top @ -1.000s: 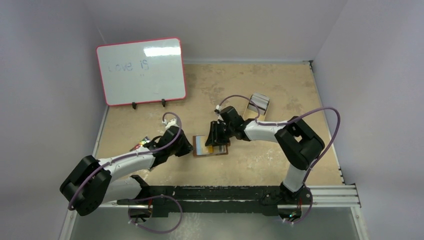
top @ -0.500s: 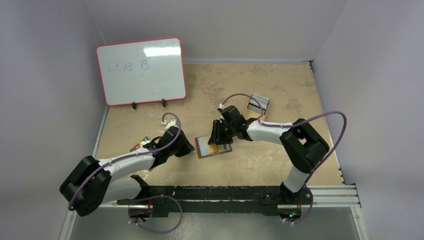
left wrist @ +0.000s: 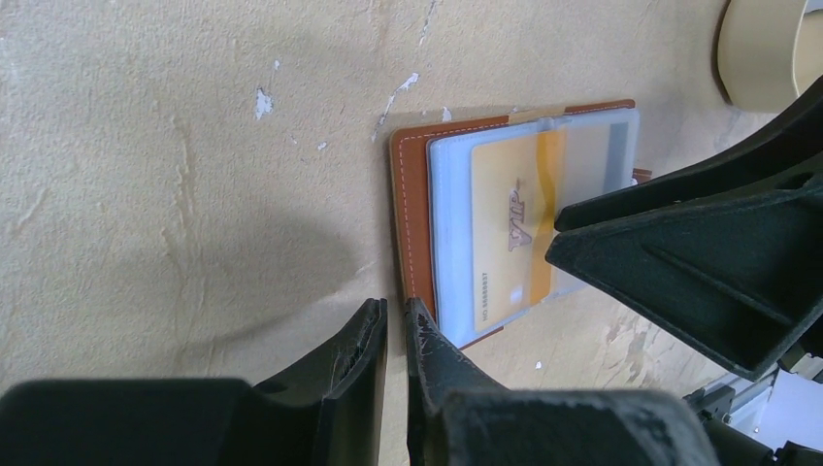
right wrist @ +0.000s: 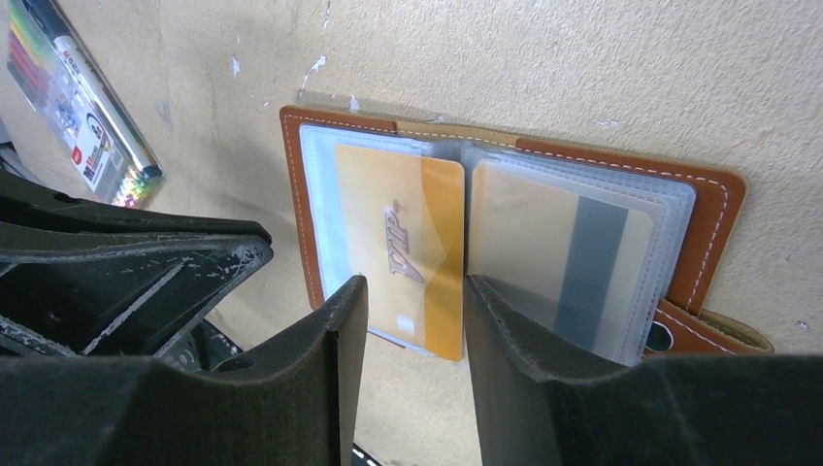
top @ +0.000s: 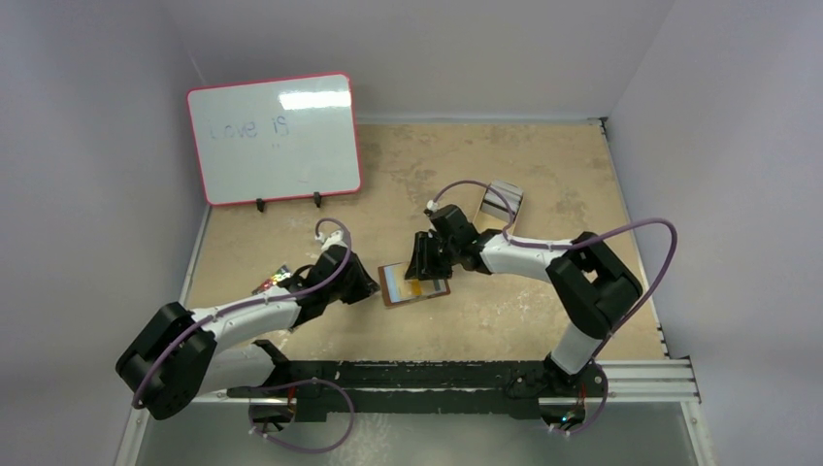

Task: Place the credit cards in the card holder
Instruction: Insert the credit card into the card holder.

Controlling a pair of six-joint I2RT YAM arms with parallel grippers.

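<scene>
The card holder (right wrist: 723, 209) lies spread open and flat on my worktop (top: 543, 165). A gold card (right wrist: 408, 248) sits in the sleeve nearer my left tool, and a pale card with a dark stripe (right wrist: 573, 267) in the other. My right tool (right wrist: 415, 283) hangs over the holder's fold, jaws apart, gripping nothing. My left tool (left wrist: 396, 309), nearly closed and empty, sits just beside the holder's brown edge.

Gold card (right wrist: 408, 257) in open card holder (right wrist: 713, 218)
</scene>
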